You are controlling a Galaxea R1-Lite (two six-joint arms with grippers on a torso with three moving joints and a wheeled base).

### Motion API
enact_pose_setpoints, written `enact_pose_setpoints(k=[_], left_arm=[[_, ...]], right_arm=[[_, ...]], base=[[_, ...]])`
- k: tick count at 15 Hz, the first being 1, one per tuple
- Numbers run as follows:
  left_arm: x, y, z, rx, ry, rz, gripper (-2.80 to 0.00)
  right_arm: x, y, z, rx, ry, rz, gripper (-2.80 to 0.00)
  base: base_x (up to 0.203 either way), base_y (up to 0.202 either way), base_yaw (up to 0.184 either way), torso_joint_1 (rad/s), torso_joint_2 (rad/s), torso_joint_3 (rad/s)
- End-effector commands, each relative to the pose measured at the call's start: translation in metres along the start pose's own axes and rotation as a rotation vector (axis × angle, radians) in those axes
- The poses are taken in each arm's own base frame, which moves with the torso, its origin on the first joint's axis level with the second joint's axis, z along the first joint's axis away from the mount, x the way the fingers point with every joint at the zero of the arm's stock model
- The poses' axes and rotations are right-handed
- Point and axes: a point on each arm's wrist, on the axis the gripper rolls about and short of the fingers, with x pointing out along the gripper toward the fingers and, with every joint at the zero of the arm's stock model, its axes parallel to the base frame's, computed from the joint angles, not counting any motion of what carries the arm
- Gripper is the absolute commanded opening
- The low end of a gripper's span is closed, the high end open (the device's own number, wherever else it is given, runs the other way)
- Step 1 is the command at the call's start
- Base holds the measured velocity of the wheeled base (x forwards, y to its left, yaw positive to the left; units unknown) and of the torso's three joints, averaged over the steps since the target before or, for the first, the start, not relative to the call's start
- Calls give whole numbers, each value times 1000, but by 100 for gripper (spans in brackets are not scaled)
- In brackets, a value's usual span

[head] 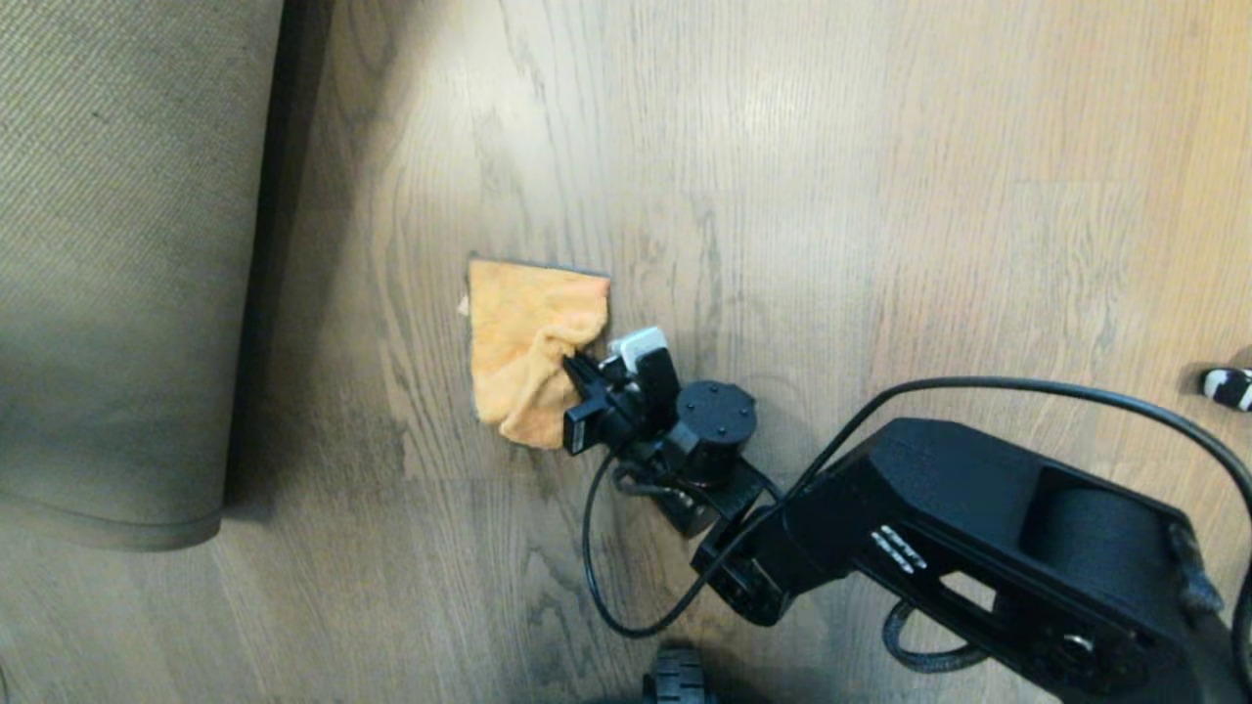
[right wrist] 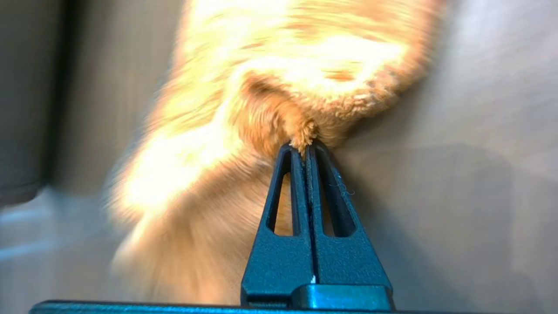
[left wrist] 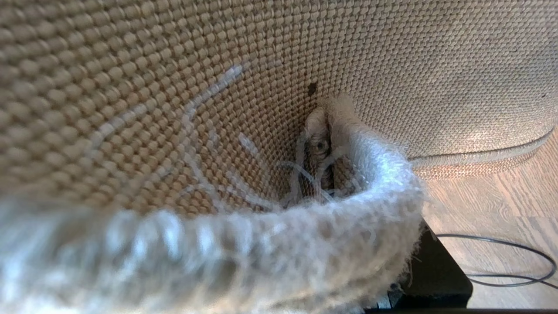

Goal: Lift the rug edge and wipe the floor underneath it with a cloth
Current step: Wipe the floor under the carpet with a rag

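The rug (head: 117, 244) is raised at the left of the head view, its ribbed tan backing facing me and its rounded lower edge just above the floor (head: 880, 196). In the left wrist view the rug's fuzzy edge (left wrist: 270, 257) is bunched across my left gripper and hides the jaws. Only one black finger (left wrist: 436, 279) shows. That gripper is outside the head view. The orange cloth (head: 523, 342) lies crumpled on the bare planks to the right of the rug. My right gripper (head: 572, 367) is low over the floor, shut on a pinch of the cloth (right wrist: 283, 65), which sticks out at the tips of the right gripper (right wrist: 307, 146).
A black cable (head: 606, 548) loops out from my right arm, and another cable (left wrist: 514, 279) shows in the left wrist view. A black-and-white striped object (head: 1228, 386) lies at the right edge. A black wheel (head: 675, 680) pokes in at the bottom.
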Motion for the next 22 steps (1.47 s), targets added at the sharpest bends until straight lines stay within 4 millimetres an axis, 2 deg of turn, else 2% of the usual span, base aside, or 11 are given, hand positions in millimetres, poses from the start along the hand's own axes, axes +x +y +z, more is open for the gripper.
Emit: enact_pose_setpoints(k=[1,6,12,15,17,20,22], left_arm=[[0,0,0,5,-2,-1,-280],[0,0,0,5,-2,-2,-280],[0,0,0,4,-1,-2,-280],[0,0,0,5,-2,0,-280],[0,0,0,6,-3,2,-280],[-2,0,0,7,-4,3,-280],[-2,-1,0,5,-3,0,-280]], right_arm=[[6,-37,13,-19,-48,-77,-280],[7,-103,45,-62,-114,-209,-280],[-4,-161,69,-108,-151,-323,-280],[-7,-159,69,-106,-141,-319,-280],[-8,-142,65,-93,-127,-285,-280],[-8,-106,62,-65,-103,-211,-280],[-10,-65,60,-36,-85,-126,-280]], base=[[0,0,0,0,0,0],[0,0,0,0,0,0],[0,0,0,0,0,0],[0,0,0,0,0,0],[0,0,0,0,0,0],[0,0,0,0,0,0],[0,0,0,0,0,0]])
